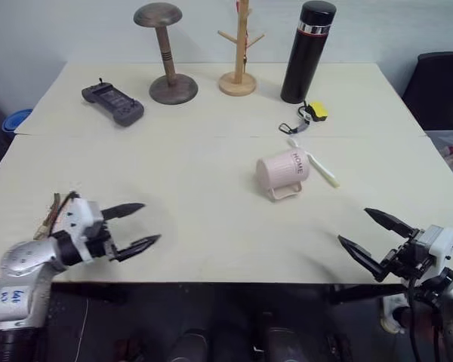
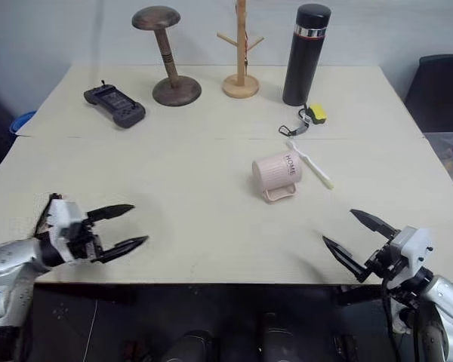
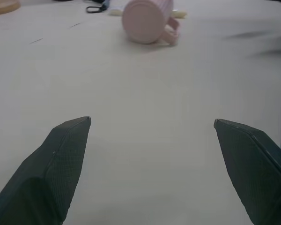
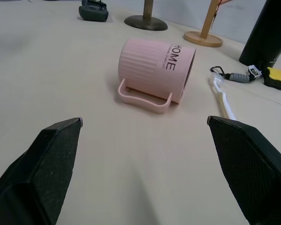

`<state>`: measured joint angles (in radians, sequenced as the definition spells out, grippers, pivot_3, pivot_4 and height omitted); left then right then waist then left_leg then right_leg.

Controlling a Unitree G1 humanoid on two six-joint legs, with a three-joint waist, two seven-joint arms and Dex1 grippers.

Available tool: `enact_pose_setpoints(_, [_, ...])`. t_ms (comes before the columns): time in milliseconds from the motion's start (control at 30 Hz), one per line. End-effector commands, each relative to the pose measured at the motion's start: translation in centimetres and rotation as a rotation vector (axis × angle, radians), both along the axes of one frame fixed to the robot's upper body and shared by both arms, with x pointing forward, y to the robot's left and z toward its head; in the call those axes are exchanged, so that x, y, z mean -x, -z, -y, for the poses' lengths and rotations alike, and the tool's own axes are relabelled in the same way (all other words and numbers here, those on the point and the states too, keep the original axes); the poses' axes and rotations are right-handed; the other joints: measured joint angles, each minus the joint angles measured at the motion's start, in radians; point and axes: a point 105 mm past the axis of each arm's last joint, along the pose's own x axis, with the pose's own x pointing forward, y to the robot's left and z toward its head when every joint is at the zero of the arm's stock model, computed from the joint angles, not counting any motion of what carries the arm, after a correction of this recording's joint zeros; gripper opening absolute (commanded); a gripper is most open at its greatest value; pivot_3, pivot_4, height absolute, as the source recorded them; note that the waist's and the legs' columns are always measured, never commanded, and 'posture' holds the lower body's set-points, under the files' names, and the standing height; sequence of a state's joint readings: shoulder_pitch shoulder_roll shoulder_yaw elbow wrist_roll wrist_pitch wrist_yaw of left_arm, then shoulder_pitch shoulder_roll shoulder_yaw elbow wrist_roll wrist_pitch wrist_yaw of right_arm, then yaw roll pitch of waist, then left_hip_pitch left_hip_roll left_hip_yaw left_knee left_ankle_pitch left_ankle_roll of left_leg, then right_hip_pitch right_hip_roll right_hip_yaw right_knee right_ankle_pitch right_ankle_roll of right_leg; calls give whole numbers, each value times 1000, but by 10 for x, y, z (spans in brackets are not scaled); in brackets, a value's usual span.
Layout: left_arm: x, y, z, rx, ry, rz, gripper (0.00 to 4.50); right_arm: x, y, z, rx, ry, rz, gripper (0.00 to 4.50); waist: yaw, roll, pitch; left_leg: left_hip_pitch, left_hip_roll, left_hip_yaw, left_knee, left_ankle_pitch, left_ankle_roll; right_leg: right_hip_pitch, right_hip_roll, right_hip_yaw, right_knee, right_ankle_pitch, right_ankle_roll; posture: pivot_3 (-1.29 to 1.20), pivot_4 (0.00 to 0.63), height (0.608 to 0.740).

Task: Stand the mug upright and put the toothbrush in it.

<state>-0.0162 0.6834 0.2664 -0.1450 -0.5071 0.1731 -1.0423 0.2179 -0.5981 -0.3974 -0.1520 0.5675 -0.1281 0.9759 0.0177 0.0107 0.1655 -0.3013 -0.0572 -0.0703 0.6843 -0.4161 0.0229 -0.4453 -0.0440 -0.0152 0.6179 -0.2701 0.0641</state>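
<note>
Right now your mug (image 1: 284, 170) is on its side mid-table, handle resting on the tabletop and pointing toward the near edge, mouth facing right. "HOME" is readable on the upper side, near the rim. The brush (image 1: 315, 162) lies flat just right of the mug's mouth, head at the far end and handle angled toward you and to the right — whether it touches the rim you can't tell from the head views; in the right wrist view there's a narrow gap.

Left gripper (image 1: 139, 225) sits over the near-left part of the table (image 1: 174, 226), jaws spread wide, nothing between them, tips pointing right toward centre. Its wrist view looks across bare tabletop at the mug's closed base, well apart.

Right gripper (image 1: 365, 233) is at the near-right edge, also spread wide and empty, tips pointing left and away from you. Its wrist view has the mug dead ahead between the fingers (image 4: 51, 154), with the brush off to one side of it.

Back row, left to right — a dark handheld controller (image 1: 112, 103), a brown hat stand (image 1: 166, 54), a small wooden peg tree (image 1: 239, 49), a black thermos (image 1: 307, 51). A yellow tag on a dark strap (image 1: 308, 117) lies just in front of the thermos, close to the brush head.
</note>
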Motion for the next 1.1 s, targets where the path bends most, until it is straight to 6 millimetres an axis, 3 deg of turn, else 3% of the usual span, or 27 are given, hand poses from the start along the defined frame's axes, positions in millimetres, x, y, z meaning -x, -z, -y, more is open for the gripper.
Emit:
enact_pose_setpoints(33, [2, -6, 5, -2, 8, 29, 4470, -9, -15, -5, 24, 10, 54, 4500, -3, 0, 0, 0, 0, 0, 0, 0, 0, 0, 0, 0, 0, 0, 0, 0, 150, 740])
enact_pose_setpoints(167, [3, -4, 5, -30, 21, 28, 4470, -29, -27, -21, -6, 0, 3, 4500, -6, 0, 0, 1, 0, 0, 0, 0, -1, 0, 0, 0, 1, 0, 0, 0, 150, 740])
enact_pose_setpoints(300, [-3, -2, 17, -120, 68, 54, 4470, -44, -36, -23, -66, 63, -22, 4500, 8, 0, 0, 0, 0, 0, 0, 0, -1, 0, 0, 0, 0, 0, 0, 0, 150, 740])
enact_pose_setpoints(433, [-22, -26, 70, -135, 201, 104, 4470, -22, -39, -27, -20, -30, 101, 4500, 44, 0, 0, -4, 0, -4, 1, 1, 0, 0, 0, -3, -3, 0, 0, 0, 150, 740])
enact_pose_setpoints(567, [-32, -30, 95, -130, 255, 98, 4470, -14, -26, -20, 28, 15, 21, 4500, 34, 2, -1, -6, -2, -2, 4, -1, 3, 0, 0, -1, -1, 2, 3, 0, 150, 740])
enact_pose_setpoints(633, [-34, -29, 97, -133, 267, 108, 4470, -16, -29, -19, -6, 46, 12, 4500, 10, 2, -1, -6, -2, 0, 4, -1, 4, -1, 0, 0, -2, 2, 4, 0, 150, 740])
enact_pose_setpoints(767, [-33, -18, 92, -121, 290, 111, 4470, -14, -20, -18, -124, 109, -170, 4500, -4, 2, -1, -4, -1, 0, 5, -1, 1, -1, 1, 0, -3, 2, 3, 0, 150, 740])
enact_pose_setpoints(867, [-36, -15, 86, -117, 266, 108, 4470, -20, -15, -32, -250, 174, -357, 4500, 1, 2, -1, -3, 0, -2, 5, 1, -2, -1, 1, -1, 1, 1, 2, 0, 150, 740])
enact_pose_setpoints(967, [-38, -11, 76, -111, 225, 103, 4470, -38, -14, -53, -365, 234, -507, 4500, -3, 2, -1, -2, 0, -1, 6, 1, -2, -1, 1, 0, 2, 1, 2, 0, 150, 740])
enact_pose_setpoints(1100, [-34, -12, 65, -90, 185, 95, 4470, -68, -15, -61, -500, 399, -604, 4500, 1, 2, -1, -5, 0, -2, 5, 1, -2, -4, 1, -1, 2, 0, 0, 0, 150, 740])
